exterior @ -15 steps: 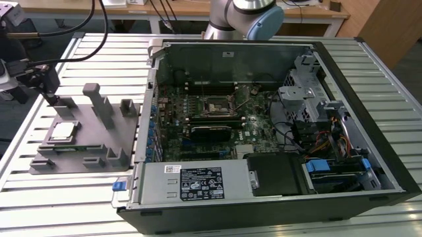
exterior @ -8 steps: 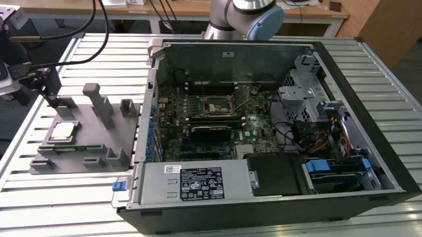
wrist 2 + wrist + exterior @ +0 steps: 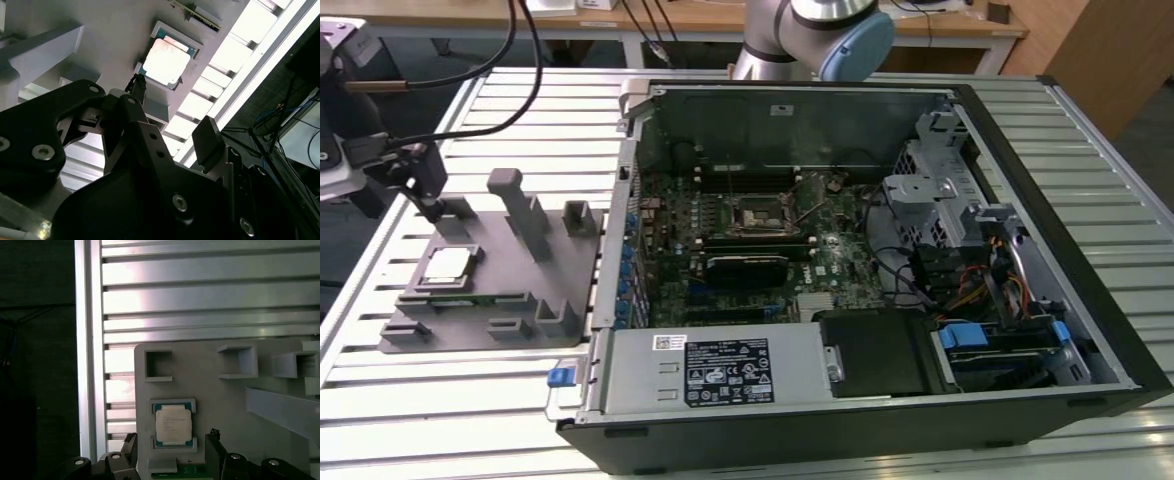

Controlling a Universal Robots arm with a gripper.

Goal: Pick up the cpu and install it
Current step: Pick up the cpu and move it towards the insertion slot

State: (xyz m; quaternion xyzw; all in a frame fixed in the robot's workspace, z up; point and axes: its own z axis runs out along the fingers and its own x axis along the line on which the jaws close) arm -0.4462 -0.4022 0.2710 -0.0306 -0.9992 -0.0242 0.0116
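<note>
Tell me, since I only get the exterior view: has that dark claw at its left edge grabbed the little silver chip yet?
Observer: No. In both wrist views the cpu lies flat in a framed pocket of the grey tray, with nothing touching it.
Operator: So are the jaws closed on nothing?
Observer: They are open. In the first wrist view the two fingers stand well apart and grip nothing.
Operator: What does the chip look like up close?
Observer: In the first wrist view a teal rim shows along the edges of its pale metal top.
</note>
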